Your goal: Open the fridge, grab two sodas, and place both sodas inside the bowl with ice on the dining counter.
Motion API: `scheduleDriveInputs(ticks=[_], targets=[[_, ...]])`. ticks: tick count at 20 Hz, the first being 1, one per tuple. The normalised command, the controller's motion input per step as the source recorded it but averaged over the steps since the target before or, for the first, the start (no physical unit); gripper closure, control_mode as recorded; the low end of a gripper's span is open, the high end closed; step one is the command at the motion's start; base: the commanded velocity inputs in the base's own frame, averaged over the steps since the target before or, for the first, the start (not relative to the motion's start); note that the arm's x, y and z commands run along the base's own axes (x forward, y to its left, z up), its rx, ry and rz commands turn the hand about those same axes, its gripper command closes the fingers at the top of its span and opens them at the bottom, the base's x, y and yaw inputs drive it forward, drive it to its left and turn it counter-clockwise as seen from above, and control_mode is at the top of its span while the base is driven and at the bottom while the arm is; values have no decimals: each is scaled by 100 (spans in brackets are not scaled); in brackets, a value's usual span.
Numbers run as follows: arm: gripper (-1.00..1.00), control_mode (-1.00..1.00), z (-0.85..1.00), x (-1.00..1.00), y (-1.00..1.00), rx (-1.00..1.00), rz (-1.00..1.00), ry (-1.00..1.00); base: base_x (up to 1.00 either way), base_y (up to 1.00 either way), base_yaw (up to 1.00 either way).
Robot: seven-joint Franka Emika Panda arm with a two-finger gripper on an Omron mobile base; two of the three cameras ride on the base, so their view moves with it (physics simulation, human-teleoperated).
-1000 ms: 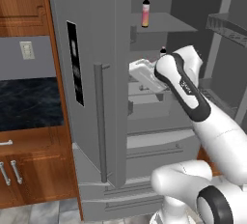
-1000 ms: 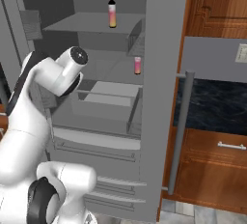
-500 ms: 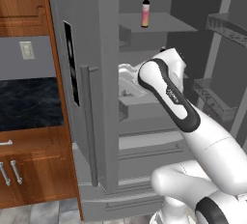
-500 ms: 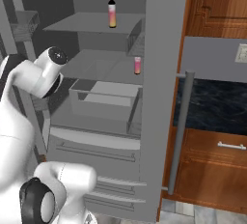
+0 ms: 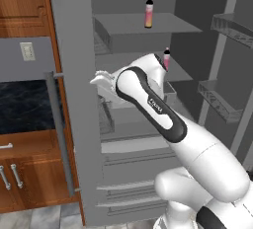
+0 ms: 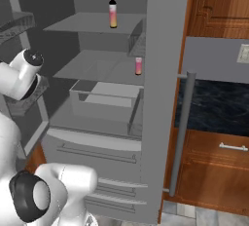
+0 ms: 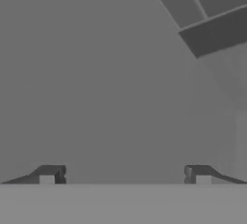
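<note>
The grey fridge (image 5: 74,124) stands with both doors open. One pink soda (image 5: 148,12) (image 6: 113,13) is upright on the top shelf. The other soda (image 5: 166,58) (image 6: 138,66) stands on the middle shelf, just behind my arm. My gripper (image 5: 97,81) (image 7: 124,175) is open and holds nothing. It sits at the inner side of the left door, well left of and below both sodas. In the hand view its fingertips (image 7: 48,175) stand wide apart, facing a plain grey surface. The bowl with ice and the dining counter are out of view.
A clear bin (image 6: 104,101) sits under the middle shelf, with base drawers (image 6: 92,154) below. The right door's racks (image 5: 222,99) jut out on the far side. Wooden cabinets (image 5: 29,183) and a black counter top (image 5: 22,104) flank the left door and its long handle (image 5: 60,134).
My arm has swung left, keeping the hand at the left door's inner side. That door looks swung much wider.
</note>
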Motion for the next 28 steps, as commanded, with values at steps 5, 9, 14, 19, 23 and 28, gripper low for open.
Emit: scheduleDriveInputs(ticks=[5,9,14,19,23,28], targets=[[-100,-100,0,-10,91,0,1,0,0,0,0],[-100,-100,0,-35,34,0,0,-7,0,0,0],[-100,-100,0,-45,-35,-2,0,-21,0,0,0],[-100,-100,8,-23,-67,-6,-1,-20,0,0,0],[-100,-100,16,-14,-68,-12,-8,-18,0,0,0],[-100,-100,5,-32,-71,-23,-14,-18,0,0,0]])
